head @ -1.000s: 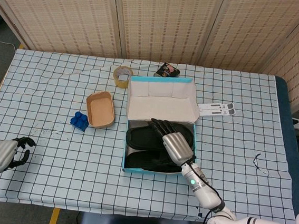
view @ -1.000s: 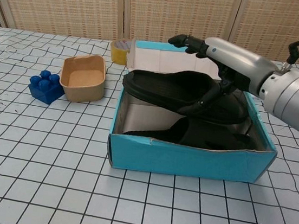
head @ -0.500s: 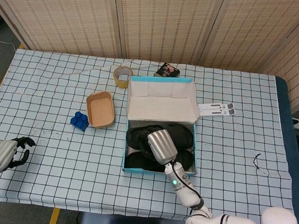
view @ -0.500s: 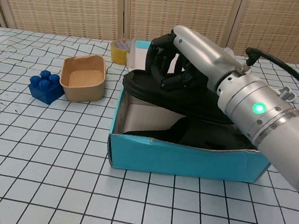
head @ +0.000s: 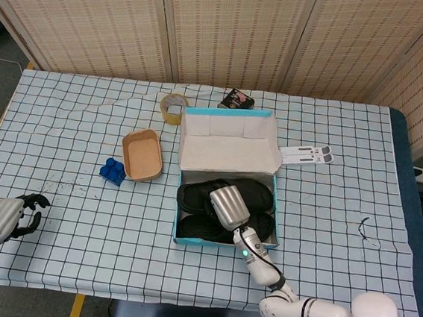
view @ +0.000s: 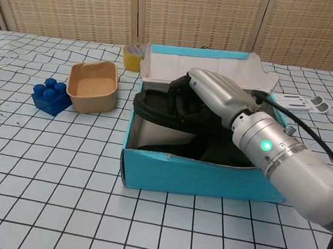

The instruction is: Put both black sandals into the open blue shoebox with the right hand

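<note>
Inside the open blue shoebox (view: 202, 177), right hand (view: 209, 99) with fingers curled over upper black sandal (view: 156, 108), pressing on it; lower black sandal (view: 212, 149) beneath, on box floor. At near bench (head: 326, 214) corner, left hand (head: 7, 217) open, grasping nothing

The right hand (view: 209, 99) is reached over the open blue shoebox (view: 202, 176), its fingers curled down onto the upper black sandal (view: 156, 108); a firm grip cannot be confirmed. The left hand (head: 11, 216) is held well left of the shoebox, fingers open, holding nothing.
</note>
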Robot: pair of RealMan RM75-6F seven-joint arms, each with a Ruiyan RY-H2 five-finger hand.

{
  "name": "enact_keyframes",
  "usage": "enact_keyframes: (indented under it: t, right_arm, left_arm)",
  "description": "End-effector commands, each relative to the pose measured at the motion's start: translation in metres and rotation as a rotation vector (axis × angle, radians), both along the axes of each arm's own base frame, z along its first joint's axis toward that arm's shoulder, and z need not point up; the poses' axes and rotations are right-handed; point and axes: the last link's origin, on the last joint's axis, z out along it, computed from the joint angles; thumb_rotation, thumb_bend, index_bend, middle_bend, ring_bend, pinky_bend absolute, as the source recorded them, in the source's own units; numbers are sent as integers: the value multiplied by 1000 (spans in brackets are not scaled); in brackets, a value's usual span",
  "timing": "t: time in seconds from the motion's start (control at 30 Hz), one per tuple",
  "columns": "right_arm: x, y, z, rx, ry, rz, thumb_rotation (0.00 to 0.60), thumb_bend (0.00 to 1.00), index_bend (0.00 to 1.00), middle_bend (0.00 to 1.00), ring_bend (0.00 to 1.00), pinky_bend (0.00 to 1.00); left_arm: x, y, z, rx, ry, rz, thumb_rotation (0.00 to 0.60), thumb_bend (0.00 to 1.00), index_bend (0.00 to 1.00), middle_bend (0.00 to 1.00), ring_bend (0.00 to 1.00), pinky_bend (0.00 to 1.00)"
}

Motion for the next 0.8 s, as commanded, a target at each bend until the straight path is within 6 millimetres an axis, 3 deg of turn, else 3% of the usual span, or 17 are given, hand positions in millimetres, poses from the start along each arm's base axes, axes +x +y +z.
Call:
enact_keyframes:
  t: [0.03,0.6,0.8]
  right_arm:
    - [-5,1,-6,18,11,-4,600,727,736,597,469,543]
    - [-36,-7,-18,0,128,-38,600,727,737,597,469,543]
    - [-38,-11,-18,-50,137,-28,600,727,738,597,469,542]
  left_arm:
    - [0,0,0,-1,0,2,600,579,390,398,421,551]
    - [0,0,-1,-6,-1,3,600,579,389,399,422,552]
    - [0,0,-1,-8,-1,5,600,579,389,401,423,552]
